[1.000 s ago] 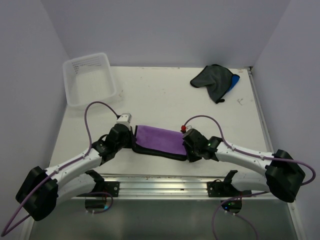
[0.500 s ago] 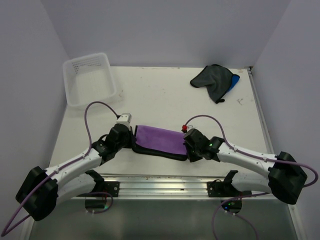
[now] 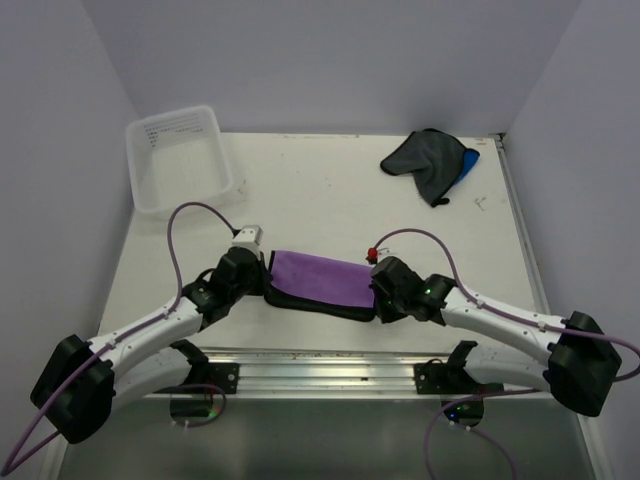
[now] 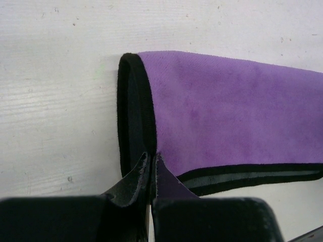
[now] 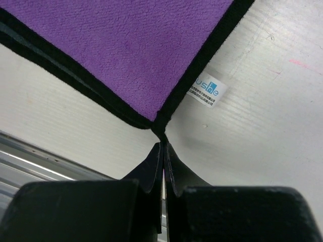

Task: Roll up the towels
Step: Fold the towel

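From above, the purple towel (image 3: pixel 320 280), folded, lies stretched between the left gripper (image 3: pixel 268 290) and the right gripper (image 3: pixel 379 302). Left wrist: jaws pinch its near corner. Right wrist: jaws nip the other corner. I'd keep the 2 corners level and roll evenly.

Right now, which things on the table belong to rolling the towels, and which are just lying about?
For the job: purple towel, grey-and-blue towel.
Lying about: clear plastic tub.
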You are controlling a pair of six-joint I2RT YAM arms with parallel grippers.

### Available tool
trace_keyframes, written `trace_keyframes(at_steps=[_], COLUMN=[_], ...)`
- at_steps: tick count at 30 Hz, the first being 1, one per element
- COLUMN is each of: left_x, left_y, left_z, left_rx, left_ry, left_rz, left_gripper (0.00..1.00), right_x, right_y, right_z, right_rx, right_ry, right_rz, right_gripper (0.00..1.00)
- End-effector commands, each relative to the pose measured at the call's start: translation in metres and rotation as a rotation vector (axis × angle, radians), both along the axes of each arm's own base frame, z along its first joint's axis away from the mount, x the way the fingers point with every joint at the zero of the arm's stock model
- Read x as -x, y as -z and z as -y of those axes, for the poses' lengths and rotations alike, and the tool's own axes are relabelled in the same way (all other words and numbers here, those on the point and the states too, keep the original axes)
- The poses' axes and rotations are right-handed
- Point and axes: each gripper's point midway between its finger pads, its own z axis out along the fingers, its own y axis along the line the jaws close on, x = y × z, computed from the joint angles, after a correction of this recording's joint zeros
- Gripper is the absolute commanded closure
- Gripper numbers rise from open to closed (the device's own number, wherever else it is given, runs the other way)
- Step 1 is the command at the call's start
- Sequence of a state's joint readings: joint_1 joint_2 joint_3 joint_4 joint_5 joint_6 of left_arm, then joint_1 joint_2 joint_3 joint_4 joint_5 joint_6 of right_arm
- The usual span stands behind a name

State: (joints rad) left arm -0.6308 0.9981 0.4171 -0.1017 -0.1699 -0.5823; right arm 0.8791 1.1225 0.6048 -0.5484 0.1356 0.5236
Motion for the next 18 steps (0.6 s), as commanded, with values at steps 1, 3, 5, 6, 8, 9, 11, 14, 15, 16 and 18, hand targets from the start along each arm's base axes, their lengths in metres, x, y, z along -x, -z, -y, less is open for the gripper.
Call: trace_keyframes(at_steps=[1, 3, 5, 6, 8, 9, 11, 14, 15, 16, 18], left_x=[-0.005, -0.004, -0.003, -0.003, -0.001, -0.001, 0.0, -0.001, -0.001, -0.002, -0.001], left_y=[-0.013, -0.011, -0.008, -0.008, -0.005, -0.005, -0.005, -0.009, -0.012, -0.013, -0.012], left_z=[0.001, 0.0, -0.003, -0.004, -0.007, -0.009, -0.011, -0.015, -0.014, -0.014, -0.013], left_rx=[0.001, -0.005, -0.013, -0.016, -0.02, -0.02, -0.02, -0.018, -0.011, -0.008, -0.011], left_ry=[0.004, 0.005, 0.001, -0.004, -0.007, -0.014, -0.018, -0.035, -0.033, -0.032, -0.029], left_rz=[0.038, 0.03, 0.025, 0.022, 0.015, 0.015, 0.016, 0.029, 0.035, 0.037, 0.031], left_gripper=[1.0, 1.0, 1.0, 1.0, 1.0, 1.0, 1.0, 1.0, 1.0, 1.0, 1.0], right_x=[0.001, 0.005, 0.008, 0.008, 0.009, 0.009, 0.009, 0.008, 0.008, 0.007, 0.008], right_y=[-0.016, -0.016, -0.016, -0.015, -0.014, -0.014, -0.014, -0.014, -0.014, -0.015, -0.015], right_z=[-0.007, -0.008, -0.007, -0.007, -0.006, -0.006, -0.005, -0.003, -0.003, -0.003, -0.002], right_rx=[-0.056, -0.068, -0.074, -0.074, -0.071, -0.07, -0.062, -0.054, -0.052, -0.055, -0.051], right_ry=[-0.011, -0.016, -0.016, -0.015, -0.013, -0.013, -0.007, 0.001, 0.001, 0.003, 0.007], right_rz=[0.013, -0.001, -0.005, -0.007, -0.013, -0.014, -0.014, -0.01, -0.012, -0.009, -0.008], right_gripper=[1.0, 1.0, 1.0, 1.0, 1.0, 1.0, 1.0, 1.0, 1.0, 1.0, 1.0])
